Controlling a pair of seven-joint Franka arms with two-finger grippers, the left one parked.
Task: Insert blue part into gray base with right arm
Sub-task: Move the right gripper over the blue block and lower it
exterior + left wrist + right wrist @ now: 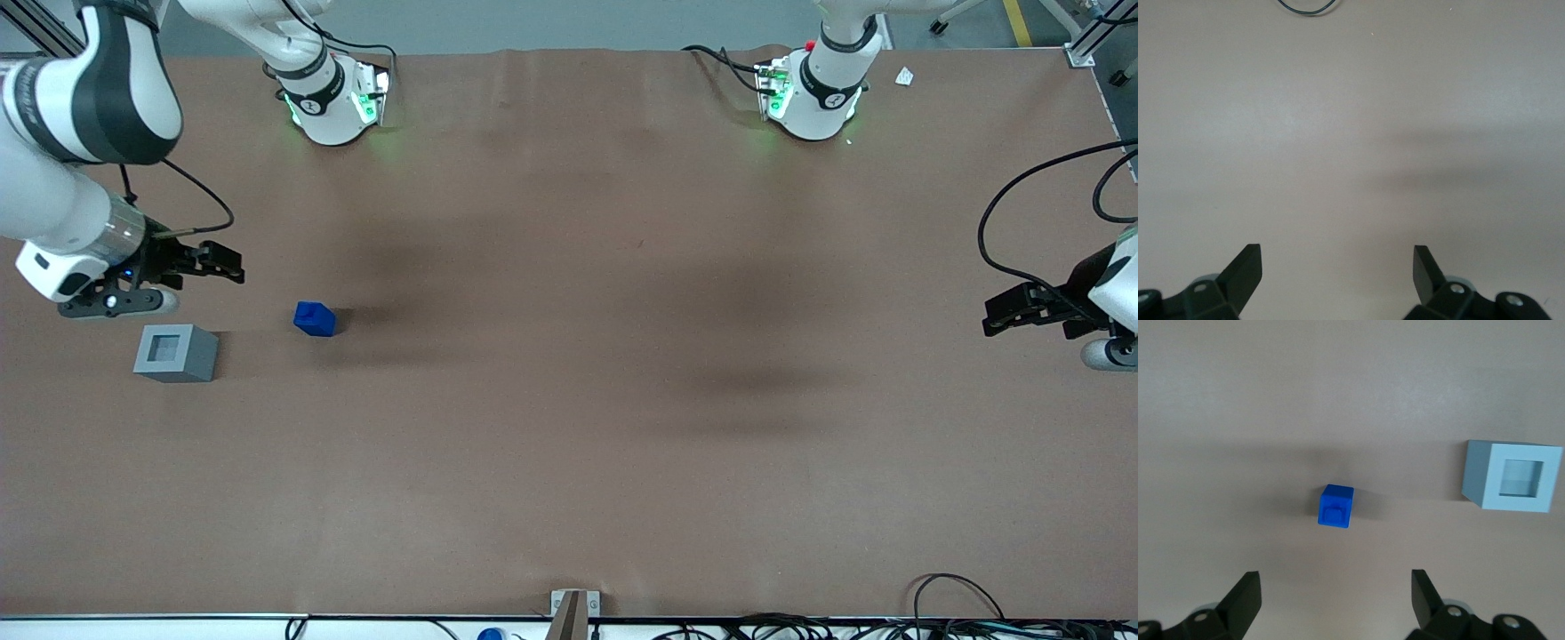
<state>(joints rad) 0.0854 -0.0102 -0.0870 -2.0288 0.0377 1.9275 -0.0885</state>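
On the table (569, 444), toward the working arm's end, the blue part (315, 318) sits upright with its stud on top, free of any grip. The gray base (176, 353) stands well apart from it, a little nearer the front camera, recess facing up and empty. Above the table, the right arm's tool (206, 265) hangs with its fingers spread and nothing between them; the wrist view shows the part (1336, 506) lying ahead of the tool (1335, 597), roughly centred on the gap, with the base (1511, 477) off to one side.

The step in hand looks like the approach to pick up the part. To do it well, bring the tool straight over the part, square the fingers (1245, 597) to two flat sides, and descend until they straddle the body below the stud. Closing on a corner would likely twist the block and spoil the fit into the recess.
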